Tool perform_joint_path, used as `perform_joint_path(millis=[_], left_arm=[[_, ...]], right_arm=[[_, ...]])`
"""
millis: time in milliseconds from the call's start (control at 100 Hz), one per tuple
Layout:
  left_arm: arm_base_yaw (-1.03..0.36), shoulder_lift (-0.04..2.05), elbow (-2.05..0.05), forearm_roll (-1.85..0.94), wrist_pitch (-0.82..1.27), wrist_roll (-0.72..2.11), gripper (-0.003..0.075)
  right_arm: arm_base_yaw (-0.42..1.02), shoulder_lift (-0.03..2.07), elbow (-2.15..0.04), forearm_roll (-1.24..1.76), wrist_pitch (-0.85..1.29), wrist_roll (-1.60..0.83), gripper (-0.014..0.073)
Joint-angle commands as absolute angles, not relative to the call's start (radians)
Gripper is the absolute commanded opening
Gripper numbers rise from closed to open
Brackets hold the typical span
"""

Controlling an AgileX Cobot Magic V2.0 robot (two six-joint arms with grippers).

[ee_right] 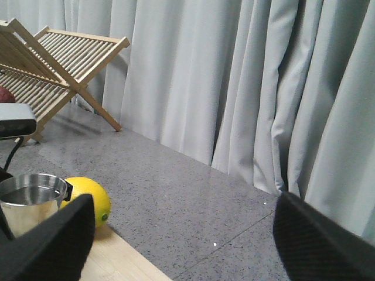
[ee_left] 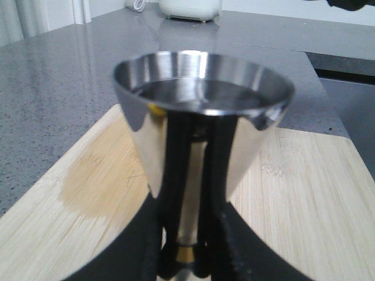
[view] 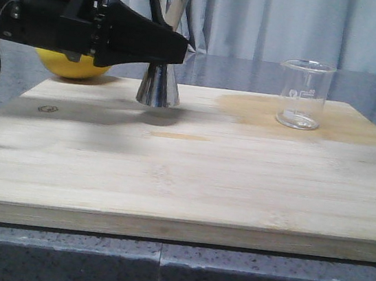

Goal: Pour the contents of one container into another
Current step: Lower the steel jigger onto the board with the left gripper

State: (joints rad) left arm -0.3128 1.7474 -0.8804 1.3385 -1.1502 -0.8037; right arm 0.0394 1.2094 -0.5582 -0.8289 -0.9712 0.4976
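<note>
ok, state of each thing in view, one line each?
jigger: upright on the board, gripped at its waist
beaker: upright on the board, free, looks empty
left gripper: shut on the jigger
right gripper: open, holding nothing
lemon: resting on the board's back left corner

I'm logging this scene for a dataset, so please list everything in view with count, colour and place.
Steel jigger: one, shiny silver, back left of the board, upright, held at the waist.
Glass beaker: one, clear with white markings, back right of the board, standing free.
Wooden board: one, pale bamboo with a darker stain near the beaker, on the grey counter.
Yellow fruit: one, on the board's back left corner.
Wooden rack: one, light wood, on the counter by the curtain.
Curtain: pale grey, behind the counter.
Left gripper: black, closed on the jigger.
Right gripper: black, open, holding nothing.
</note>
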Motion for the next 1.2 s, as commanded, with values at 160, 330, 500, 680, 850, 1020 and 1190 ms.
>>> perform_joint_path(millis=[160, 330, 500, 680, 850, 1020, 1190], left_arm=[[-0.308, 1.710, -0.909, 1.237, -1.252, -0.800, -0.0019], [-0.308, 1.726, -0.907, 1.237, -1.255, -0.800, -0.0019], [-0.308, 1.736, -0.907, 1.237, -1.255, -0.800, -0.0019], [-0.308, 1.742, -0.907, 1.241, -1.255, -0.800, -0.0019], [-0.308, 1.742, -0.907, 1.259, -1.254, -0.800, -0.0019], [-0.308, 1.743, -0.907, 1.265, -1.254, -0.800, -0.0019], [-0.308, 1.760, -0.907, 1.274, -1.258, -0.800, -0.0019]], right_arm=[[0.033, 1.184, -0.582, -0.794, -1.024, 0.498, 0.0566], [0.033, 1.184, -0.582, -0.794, -1.024, 0.498, 0.0566], [0.033, 1.184, -0.582, -0.794, -1.024, 0.498, 0.0566], [0.033, 1.184, -0.582, -0.794, -1.024, 0.498, 0.0566], [0.033, 1.184, -0.582, -0.794, -1.024, 0.498, 0.0566], [0.033, 1.184, -0.582, -0.793, -1.024, 0.498, 0.0566], [0.033, 1.184, -0.582, -0.793, -1.024, 0.498, 0.0566]])
